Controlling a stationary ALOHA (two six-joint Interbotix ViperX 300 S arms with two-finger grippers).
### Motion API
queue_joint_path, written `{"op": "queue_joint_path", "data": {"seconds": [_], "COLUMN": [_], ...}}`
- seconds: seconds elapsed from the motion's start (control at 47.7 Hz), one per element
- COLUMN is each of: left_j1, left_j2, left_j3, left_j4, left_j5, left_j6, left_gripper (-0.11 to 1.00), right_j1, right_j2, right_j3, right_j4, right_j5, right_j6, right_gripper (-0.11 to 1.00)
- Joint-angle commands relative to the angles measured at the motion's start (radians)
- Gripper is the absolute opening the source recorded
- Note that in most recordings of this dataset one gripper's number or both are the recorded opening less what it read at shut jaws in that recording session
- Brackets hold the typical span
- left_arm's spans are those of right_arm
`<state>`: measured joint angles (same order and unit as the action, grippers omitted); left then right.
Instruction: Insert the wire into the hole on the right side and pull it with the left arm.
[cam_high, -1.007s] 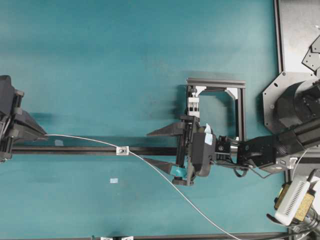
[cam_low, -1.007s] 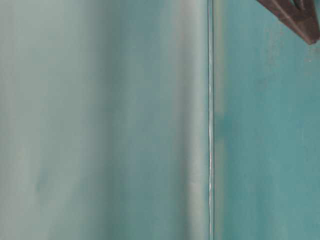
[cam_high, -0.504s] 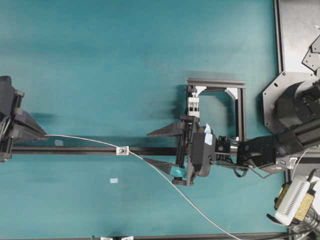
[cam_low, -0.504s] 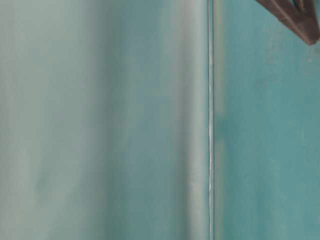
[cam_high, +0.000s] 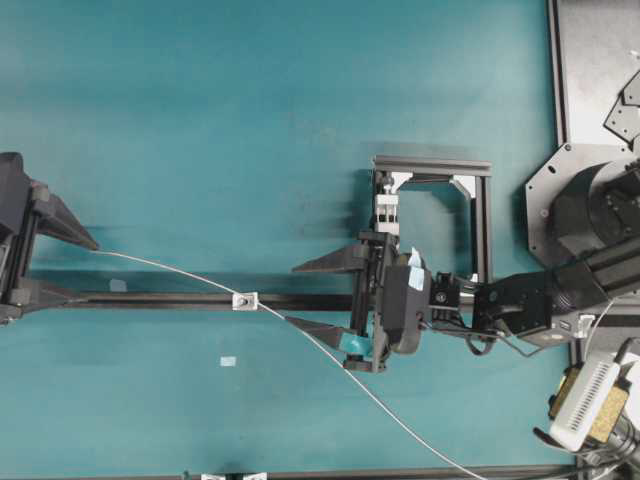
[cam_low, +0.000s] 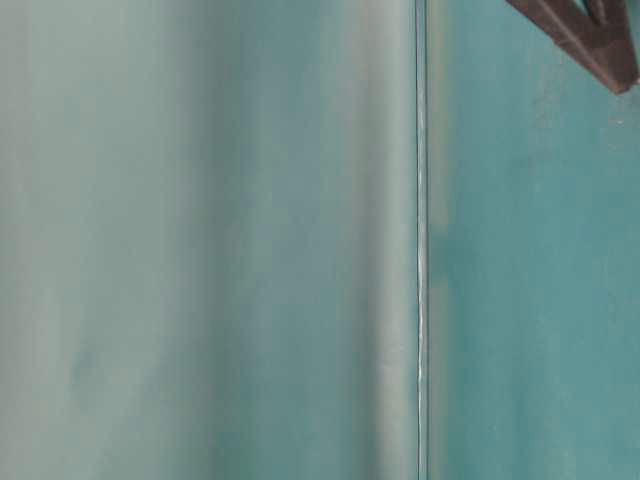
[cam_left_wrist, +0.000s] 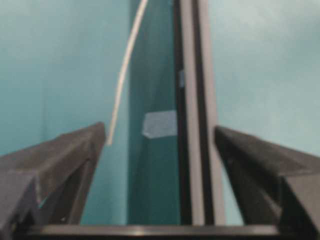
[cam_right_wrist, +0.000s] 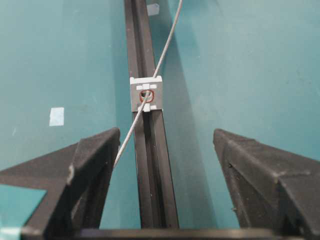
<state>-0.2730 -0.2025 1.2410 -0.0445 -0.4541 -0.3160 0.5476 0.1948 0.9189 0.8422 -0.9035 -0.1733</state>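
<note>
The thin pale wire (cam_high: 160, 268) runs from the left, through the hole (cam_right_wrist: 146, 94) in the small white block (cam_high: 245, 300) on the black rail, and on to the lower right edge (cam_high: 400, 420). My left gripper (cam_high: 86, 272) stands open at the far left. The wire's loose end (cam_left_wrist: 110, 140) lies beside the tip of one of its fingers (cam_left_wrist: 75, 150), not clamped. My right gripper (cam_high: 291, 295) is open just right of the block, straddling the rail. The wire (cam_right_wrist: 127, 137) passes by the inner side of its left finger (cam_right_wrist: 95, 155).
The black rail (cam_high: 170, 300) crosses the teal table from left to centre. A black frame with a white clamp (cam_high: 386, 210) stands behind the right gripper. Small pale tape patches (cam_high: 228, 361) lie on the table. The table-level view is a teal blur with one dark finger (cam_low: 590, 40).
My left gripper has opened and let go of the wire. The wire's end now rests by its upper finger. The right arm has barely moved.
</note>
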Motion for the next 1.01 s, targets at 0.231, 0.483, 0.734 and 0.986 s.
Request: {"op": "queue_joint_path", "data": {"seconds": [0.231,0.483,0.734,0.986], "left_j1": [0.058,0.141,0.176,0.202], "left_j2": [-0.014,-0.104,-0.175,-0.176], "left_j3": [-0.011,-0.003,0.011,0.008], "left_j4": [0.003,0.002,0.003,0.002], "left_j5": [-0.009,-0.031,-0.038,-0.040], "left_j6": [0.008,0.098,0.158,0.167], "left_gripper": [0.88,0.88,0.87,0.87], "right_j1": [-0.002,-0.021,-0.060,-0.095], "right_j2": [-0.051,-0.135,-0.175,-0.193], "right_j3": [0.002,0.041,0.064,0.092], "right_j4": [-0.003,-0.003,-0.003,-0.003], "right_j5": [-0.011,-0.011,-0.011,-0.011], "right_j6": [-0.012,-0.083,-0.132,-0.138], "right_gripper": [0.84,0.84,0.84,0.84]}}
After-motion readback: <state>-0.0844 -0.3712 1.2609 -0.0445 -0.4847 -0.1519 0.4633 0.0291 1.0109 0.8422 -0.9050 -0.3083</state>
